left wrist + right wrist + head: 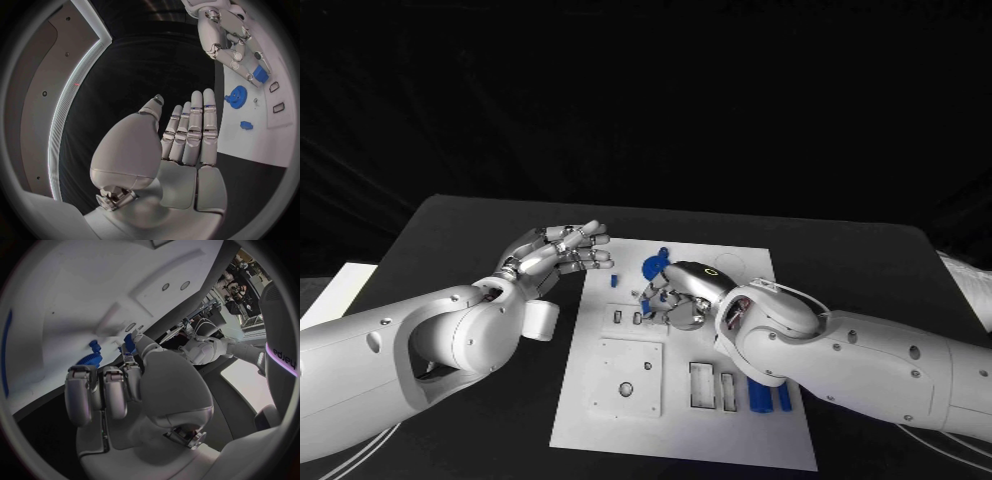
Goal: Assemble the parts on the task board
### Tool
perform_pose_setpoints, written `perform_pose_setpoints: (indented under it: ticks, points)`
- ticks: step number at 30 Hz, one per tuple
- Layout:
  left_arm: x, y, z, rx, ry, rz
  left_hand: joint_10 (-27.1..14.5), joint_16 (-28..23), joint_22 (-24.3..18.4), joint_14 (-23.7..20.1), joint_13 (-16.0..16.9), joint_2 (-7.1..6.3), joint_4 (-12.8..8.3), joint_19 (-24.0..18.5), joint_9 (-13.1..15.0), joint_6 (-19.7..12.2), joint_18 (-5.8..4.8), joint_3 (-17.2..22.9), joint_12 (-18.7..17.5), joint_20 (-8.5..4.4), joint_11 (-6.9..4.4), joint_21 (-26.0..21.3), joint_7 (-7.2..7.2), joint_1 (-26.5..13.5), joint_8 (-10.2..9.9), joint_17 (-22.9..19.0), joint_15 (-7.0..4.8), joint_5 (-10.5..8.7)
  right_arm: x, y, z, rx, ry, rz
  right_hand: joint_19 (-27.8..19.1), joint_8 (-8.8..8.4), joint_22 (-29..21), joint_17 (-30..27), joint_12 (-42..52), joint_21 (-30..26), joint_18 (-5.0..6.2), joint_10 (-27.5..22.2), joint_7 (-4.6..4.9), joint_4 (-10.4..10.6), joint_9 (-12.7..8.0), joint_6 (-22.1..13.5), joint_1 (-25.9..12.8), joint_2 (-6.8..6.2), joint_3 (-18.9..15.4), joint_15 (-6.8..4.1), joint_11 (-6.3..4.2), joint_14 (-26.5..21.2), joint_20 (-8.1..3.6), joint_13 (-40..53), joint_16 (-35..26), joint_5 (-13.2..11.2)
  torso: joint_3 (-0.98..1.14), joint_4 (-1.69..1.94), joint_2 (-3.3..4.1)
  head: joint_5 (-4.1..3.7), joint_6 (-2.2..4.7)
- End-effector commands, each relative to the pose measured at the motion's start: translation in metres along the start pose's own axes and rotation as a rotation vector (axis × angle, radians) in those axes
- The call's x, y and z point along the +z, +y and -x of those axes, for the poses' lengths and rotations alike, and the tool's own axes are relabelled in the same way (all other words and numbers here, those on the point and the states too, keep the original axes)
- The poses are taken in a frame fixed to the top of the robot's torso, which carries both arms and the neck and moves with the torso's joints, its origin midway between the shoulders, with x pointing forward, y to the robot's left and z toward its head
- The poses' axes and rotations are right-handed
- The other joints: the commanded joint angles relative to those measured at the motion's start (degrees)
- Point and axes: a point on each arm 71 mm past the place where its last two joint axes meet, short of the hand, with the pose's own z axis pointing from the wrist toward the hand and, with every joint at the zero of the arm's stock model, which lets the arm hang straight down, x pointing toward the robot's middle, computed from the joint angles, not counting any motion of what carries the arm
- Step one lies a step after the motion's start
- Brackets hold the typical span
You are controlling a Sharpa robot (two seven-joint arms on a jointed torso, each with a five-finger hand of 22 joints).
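The white task board (776, 440) lies in the middle of the black table. My right hand (681, 296) is low over its far part, fingers curled, and pinches a small blue part (646, 298) at its fingertips (128, 356). The same blue part (129, 342) shows close to the board (75, 295) in the right wrist view. A blue gear (656, 265) lies just beyond that hand, and a small blue piece (615, 281) lies to its left. My left hand (568, 250) hovers by the board's far left corner, fingers (195, 125) straight and apart, holding nothing.
Two long blue pieces (764, 398) lie at the board's right side, beside rectangular slots (713, 385). A square plate with a round hole (627, 376) is on the board's left half. A pale sheet (336, 290) lies at the table's left edge.
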Motion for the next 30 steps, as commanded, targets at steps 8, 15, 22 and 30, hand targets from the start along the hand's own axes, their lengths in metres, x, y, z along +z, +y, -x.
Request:
perform_pose_setpoints:
  ticks: [8, 15, 22, 30]
  points:
    - [0.0008, -0.0004, -0.0024, -0.013, 0.023, -0.005, -0.24, -0.31, -0.09, -0.36, -0.04, 0.34, -0.41, -0.34, -0.04, -0.13, -0.04, 0.03, -0.24, 0.14, -0.01, 0.07, 0.13, -0.03, -0.18, 0.07, -0.06, -0.13, -0.0001, -0.0001, -0.0104, -0.075, 0.078, -0.012, 2.15, 0.77, 5.87, 15.08, -0.02, -0.16, -0.54, 0.63, -1.28, 0.68, 1.50, 1.79, -1.36, -0.19, 0.57, -0.25, -0.19, 6.07, -0.39, 5.39, 0.35, 0.23, 0.09, 0.00, 0.02, -0.21, -0.43]
    - [0.0008, -0.0002, -0.0029, -0.014, 0.025, -0.004, -0.25, -0.36, -0.10, -0.40, -0.04, 0.35, -0.44, -0.39, -0.04, -0.13, -0.04, 0.05, -0.24, 0.15, 0.00, 0.06, 0.14, -0.04, -0.18, 0.08, -0.05, -0.12, -0.0014, -0.0031, -0.0125, -0.096, 0.098, -0.033, 2.10, 0.68, 5.74, 15.08, -0.21, -0.23, -0.52, 0.54, -1.26, 0.85, 1.50, 1.67, -1.99, -0.52, 0.49, -0.24, -0.17, 6.07, -0.38, 5.30, 0.35, 0.23, 0.05, -0.06, 0.02, -0.29, -0.48]
    - [0.0008, -0.0001, -0.0029, -0.014, 0.026, -0.002, -0.25, -0.38, -0.11, -0.41, -0.04, 0.35, -0.45, -0.41, -0.04, -0.14, -0.04, 0.05, -0.24, 0.15, 0.00, 0.05, 0.14, -0.05, -0.18, 0.09, -0.05, -0.12, -0.0024, -0.0041, -0.0125, -0.118, 0.094, -0.042, 2.02, 0.49, 5.56, 15.07, -0.52, -0.33, -0.48, 0.37, -1.16, 0.70, 1.46, 1.39, -2.33, -1.23, 0.39, -0.21, -0.12, 6.07, -0.37, 5.15, 0.35, 0.24, 0.05, -0.03, -0.01, -0.41, -0.52]
    - [0.0007, 0.0000, -0.0029, -0.015, 0.027, -0.001, -0.25, -0.38, -0.11, -0.41, -0.04, 0.35, -0.45, -0.41, -0.04, -0.14, -0.04, 0.05, -0.24, 0.15, 0.00, 0.05, 0.14, -0.05, -0.18, 0.09, -0.05, -0.12, -0.0027, -0.0041, -0.0116, -0.142, 0.074, -0.048, 1.89, -0.54, 5.23, 14.88, -1.72, -0.53, -0.42, -0.29, -0.40, 0.89, 1.08, -0.24, -3.56, -2.90, -0.01, 0.22, 0.48, 6.02, -0.10, 4.52, 0.24, 0.42, 0.05, -0.01, 0.02, -0.58, -0.45]
